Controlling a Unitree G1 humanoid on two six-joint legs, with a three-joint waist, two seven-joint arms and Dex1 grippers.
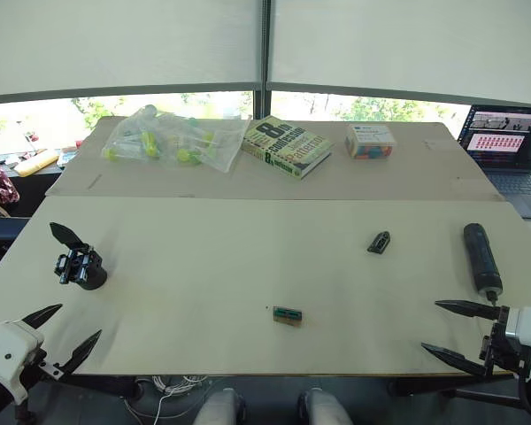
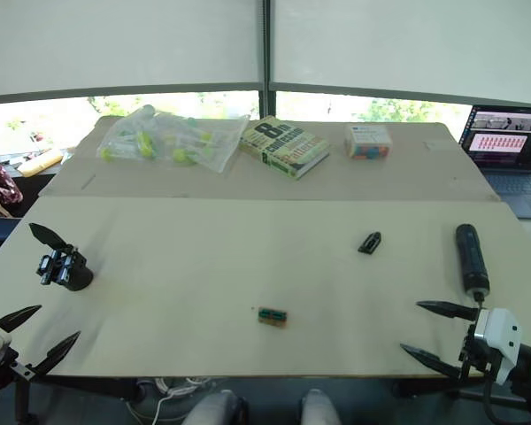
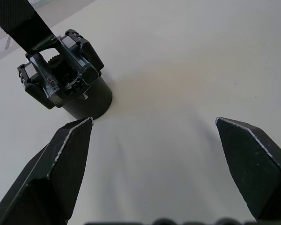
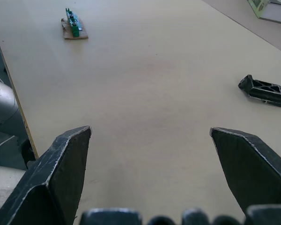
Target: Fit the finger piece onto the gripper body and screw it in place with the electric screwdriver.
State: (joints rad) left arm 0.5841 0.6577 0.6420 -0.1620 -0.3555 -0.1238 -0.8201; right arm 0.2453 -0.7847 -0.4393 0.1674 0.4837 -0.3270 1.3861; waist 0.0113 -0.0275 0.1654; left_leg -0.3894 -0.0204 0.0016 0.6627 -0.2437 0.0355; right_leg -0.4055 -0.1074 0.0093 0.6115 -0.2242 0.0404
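Left fingers: the left gripper (image 1: 64,332) hovers at the lower left of the head view, its fingers (image 3: 68,154) spread wide, nothing between them.
Right fingers: the right gripper (image 1: 456,330) sits at the lower right, fingers (image 4: 65,159) wide apart and empty too.
Gripper body: the gripper body (image 1: 79,259) stands just beyond the left gripper, left of frame; looks rigid and bottom-heavy, so the round base is likely the safest place to hold.
Electric screwdriver: the electric screwdriver (image 1: 480,257) lies right of frame, bit toward the right gripper; probably hefty and smooth, best taken mid-barrel.
Finger piece: the finger piece (image 1: 379,242) lies alone, right of centre; seems light, stiff, easy to nudge away, so pinch across its flat flanks.
Surface: the pale surface (image 1: 248,283) also carries a green-and-black block (image 1: 287,314) at lower centre.
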